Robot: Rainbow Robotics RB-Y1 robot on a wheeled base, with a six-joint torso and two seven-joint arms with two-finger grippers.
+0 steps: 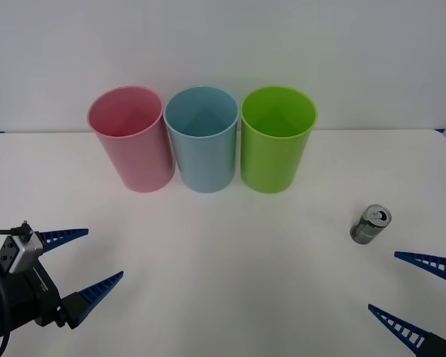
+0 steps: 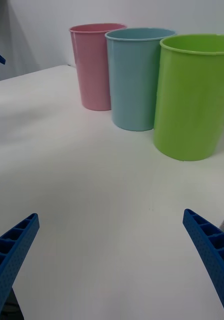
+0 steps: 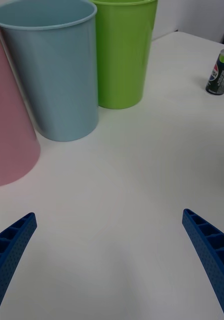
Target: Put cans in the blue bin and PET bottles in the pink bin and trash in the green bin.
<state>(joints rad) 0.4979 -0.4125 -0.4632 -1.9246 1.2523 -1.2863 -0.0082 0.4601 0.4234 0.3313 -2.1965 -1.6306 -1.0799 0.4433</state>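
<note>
Can (image 1: 370, 224) stands upright on the white table (image 1: 223, 282), on the robot's right side, well apart from the three bins and nearer the right gripper (image 1: 416, 291) than anything else. Likely light (opened tab hole suggests it's empty, tho can't be sure), thin-walled and stiff but dentable, smooth metal so a bit slippery. Best taken across the mid-body w/ both ribbed fingers on opposite sides of the cylinder, moderate squeeze, keeping it upright.

Looks: small, dark grey-and-silver, shiny silver top w/ pull-tab; the left wrist view shows a printed logo on its side. Much smaller than the bins.

Bins sit in a row at the back of the table: pink bin (image 1: 131, 139) on the left, blue bin (image 1: 202, 139) in the middle, green bin (image 1: 276, 139) on the right, sides touching or nearly so. All upright, and what shows of their insides is bare.

Right gripper hovers well above the table at the near right edge, fingers spread wide, holding nothing; can is just ahead of it. Left gripper (image 1: 80, 260) is at the near left, also spread wide and empty, well away from the can.

No sorting done yet; can goes to the blue bin.
</note>
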